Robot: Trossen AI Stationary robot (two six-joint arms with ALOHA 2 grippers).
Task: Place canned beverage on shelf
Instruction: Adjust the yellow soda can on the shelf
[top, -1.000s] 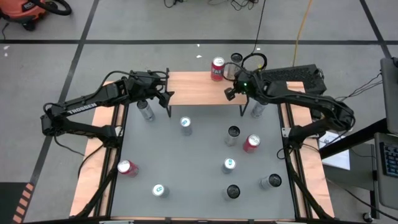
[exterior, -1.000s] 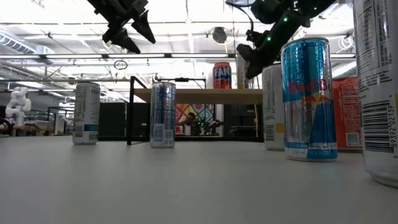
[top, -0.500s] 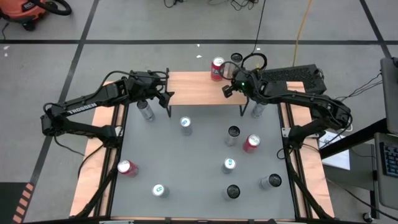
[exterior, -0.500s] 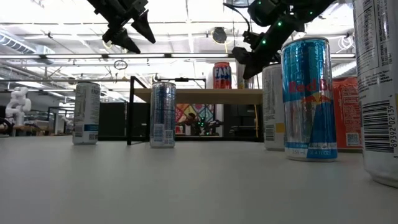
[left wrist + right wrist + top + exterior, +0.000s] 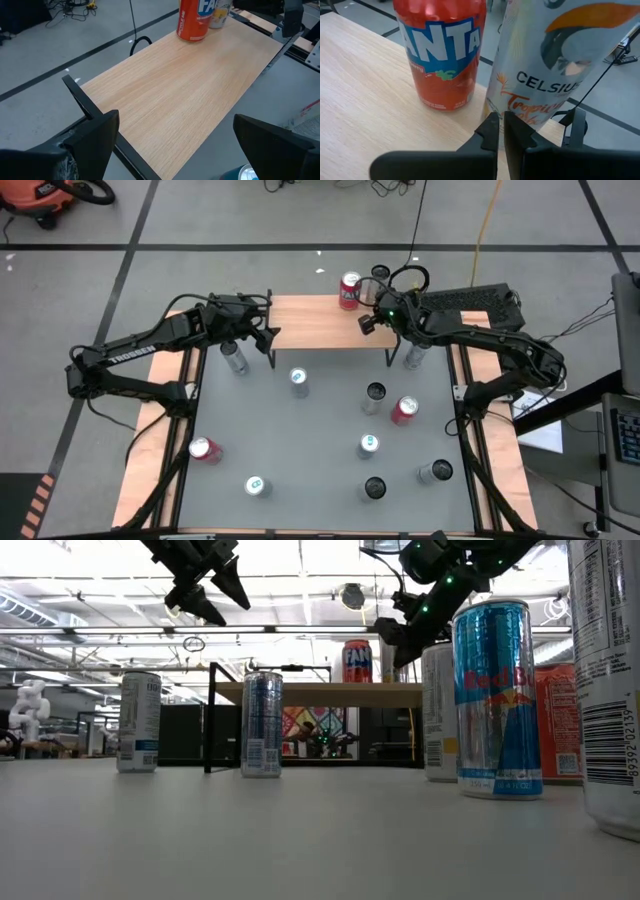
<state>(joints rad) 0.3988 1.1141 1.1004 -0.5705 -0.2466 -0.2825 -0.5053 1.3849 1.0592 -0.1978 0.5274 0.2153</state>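
The shelf [image 5: 320,322] stands at the table's far edge, its wooden top [image 5: 185,95] on thin black legs. A red Fanta can [image 5: 349,290] [image 5: 440,55] and a pale Celsius can [image 5: 555,60] [image 5: 378,276] stand upright on its far right part. My right gripper [image 5: 365,323] [image 5: 500,127] hovers shut above the shelf's right part, pointing at the two cans with a gap before them. Over the shelf's left end, my left gripper [image 5: 262,332] [image 5: 180,145] is open with nothing between its fingers. In the low view both grippers [image 5: 205,585] [image 5: 392,632] are above shelf height.
Several cans stand upright on the grey table: silver ones [image 5: 237,358] [image 5: 299,380] [image 5: 414,358] near the shelf's legs, red ones [image 5: 404,410] [image 5: 205,449], and more toward the near edge [image 5: 375,489]. Pale wooden side boards [image 5: 150,450] run along both sides.
My right gripper, still shut, has tipped up a little and edged toward the cans on the shelf. The cans and my left gripper have kept still.
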